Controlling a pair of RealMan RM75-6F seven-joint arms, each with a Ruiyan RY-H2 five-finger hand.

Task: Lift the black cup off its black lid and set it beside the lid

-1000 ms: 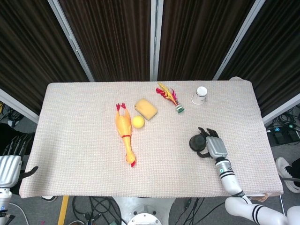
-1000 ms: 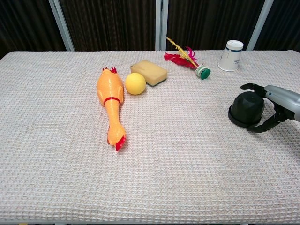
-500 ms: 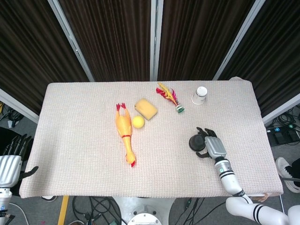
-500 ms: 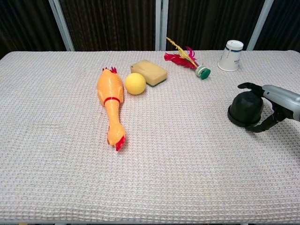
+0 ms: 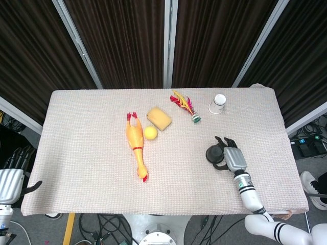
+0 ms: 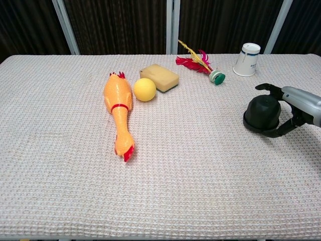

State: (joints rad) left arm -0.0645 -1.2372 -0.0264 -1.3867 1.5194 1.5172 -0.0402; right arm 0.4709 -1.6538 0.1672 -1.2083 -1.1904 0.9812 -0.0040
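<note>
Only the head view shows the left hand [image 5: 10,181], fingers apart, holding nothing, off the table's [image 5: 82,168] left edge. The right hand [image 6: 293,108] is open around the black cup [image 6: 263,111], upside down on its black lid [image 6: 261,127], near the right edge, with bare cloth in front

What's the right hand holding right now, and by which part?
The right hand holds nothing yet; it is open around the black cup. The left hand holds nothing.

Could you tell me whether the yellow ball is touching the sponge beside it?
Apart. The chest view shows the yellow ball overlapping the sponge, but the head view shows a slight gap.
</note>
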